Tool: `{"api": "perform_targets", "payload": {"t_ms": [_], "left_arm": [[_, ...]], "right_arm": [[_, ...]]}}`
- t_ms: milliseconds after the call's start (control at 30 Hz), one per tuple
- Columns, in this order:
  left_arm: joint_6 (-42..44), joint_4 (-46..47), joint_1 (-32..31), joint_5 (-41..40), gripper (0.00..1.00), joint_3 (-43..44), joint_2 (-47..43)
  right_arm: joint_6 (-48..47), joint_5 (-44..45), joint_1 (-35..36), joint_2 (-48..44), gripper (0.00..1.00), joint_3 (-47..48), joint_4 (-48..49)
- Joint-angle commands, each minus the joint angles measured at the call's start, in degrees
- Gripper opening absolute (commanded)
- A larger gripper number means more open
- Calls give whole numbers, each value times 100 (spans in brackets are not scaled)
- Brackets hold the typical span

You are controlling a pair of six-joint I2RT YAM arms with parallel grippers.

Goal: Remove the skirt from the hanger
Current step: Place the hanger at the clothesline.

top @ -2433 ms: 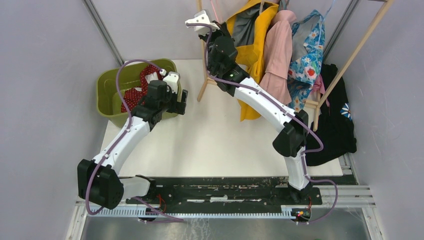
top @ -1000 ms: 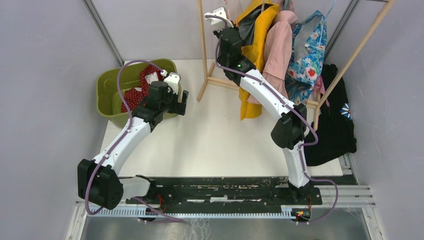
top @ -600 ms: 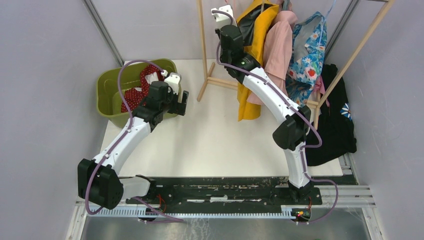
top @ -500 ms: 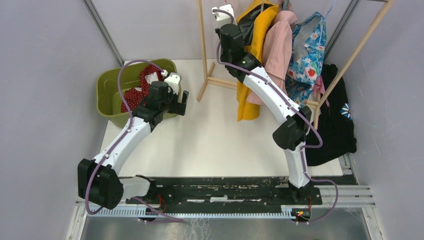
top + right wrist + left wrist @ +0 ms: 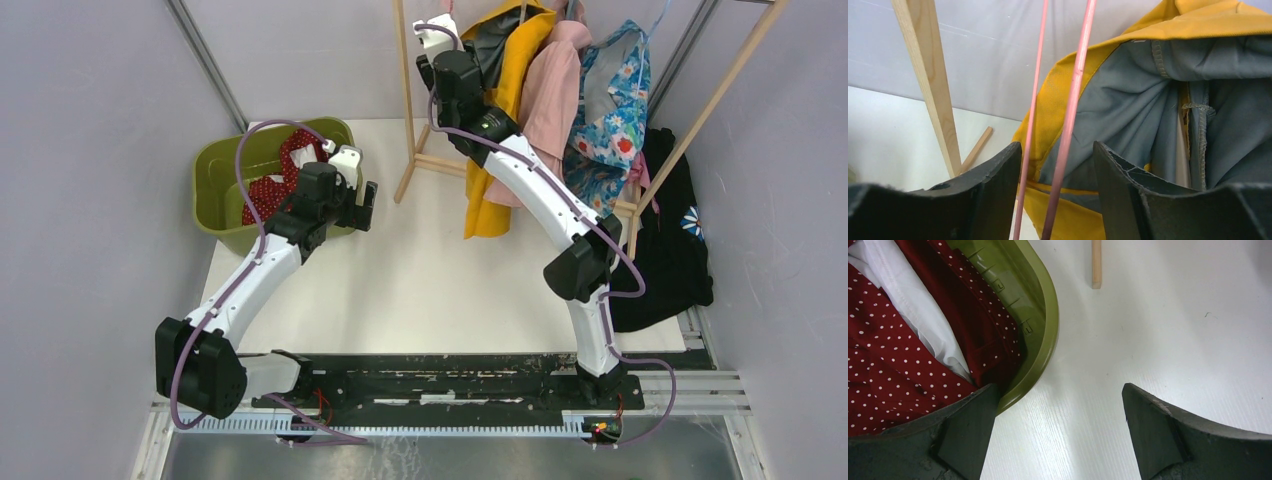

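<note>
Right wrist | right claw (image 5: pixel 1057 147) spread, thin pink hanger rods (image 5: pixel 1070 115) between | left claw (image 5: pixel 1058 387) spread

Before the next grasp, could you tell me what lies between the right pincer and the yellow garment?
Two thin pink rods, inside the open right pincer; the right wrist view shows them.

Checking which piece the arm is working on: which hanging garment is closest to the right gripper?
The yellow garment with grey lining: the right gripper faces into it, while the pink garment and blue floral garment hang farther right and the black garment lies on the table.
</note>
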Motion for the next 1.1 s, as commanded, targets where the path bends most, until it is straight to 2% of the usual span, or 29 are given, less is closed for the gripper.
{"api": "perform_targets", "payload": {"t_ms": [0,267,567,767,967,1067], "left_arm": [[143,56,-27,38,99,38,-66],[119,89,-31,82,99,1,-110],[43,86,-27,9,99,22,-136],[3,77,-42,51,99,11,-187],[-15,64,-124,78,99,23,-198],[-15,31,-149,74,99,48,-222]], "right_arm": [[-230,-107,73,-387,62,57,251],[-871,-23,412,-1071,73,-431,716],[-1351,399,720,-1812,74,-901,1284],[-1940,1249,683,-2022,70,-1126,1817],[-937,1545,274,-1795,67,-580,569],[-581,1568,72,-1765,67,-534,241]]}}
